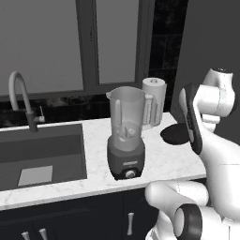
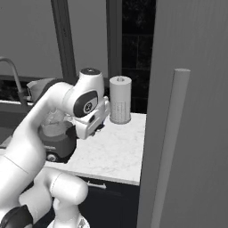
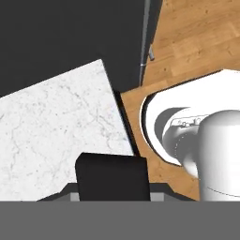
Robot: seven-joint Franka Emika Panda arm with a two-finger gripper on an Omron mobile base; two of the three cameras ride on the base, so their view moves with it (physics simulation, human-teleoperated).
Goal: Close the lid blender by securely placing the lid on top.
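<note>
The blender [image 1: 125, 136] stands in the middle of the counter, a clear jar on a dark grey base with a front knob, and its mouth is uncovered. My forearm partly hides the blender [image 2: 57, 138] in the right base view. The lid [image 1: 174, 135], a flat black disc, sits low over the counter to the right of the blender, half hidden by my forearm. My gripper [image 2: 94, 130] points down there. In the hand view a black piece of the lid [image 3: 112, 174] sits right between the fingers, so the gripper is shut on it.
A white paper-towel roll [image 1: 153, 101] stands behind the blender. The sink [image 1: 42, 154] and faucet [image 1: 21, 93] lie to the left. A tall grey cabinet side [image 2: 187, 111] closes the counter [image 2: 116, 151] on the right. Wooden floor [image 3: 197, 42] lies beyond the counter's corner.
</note>
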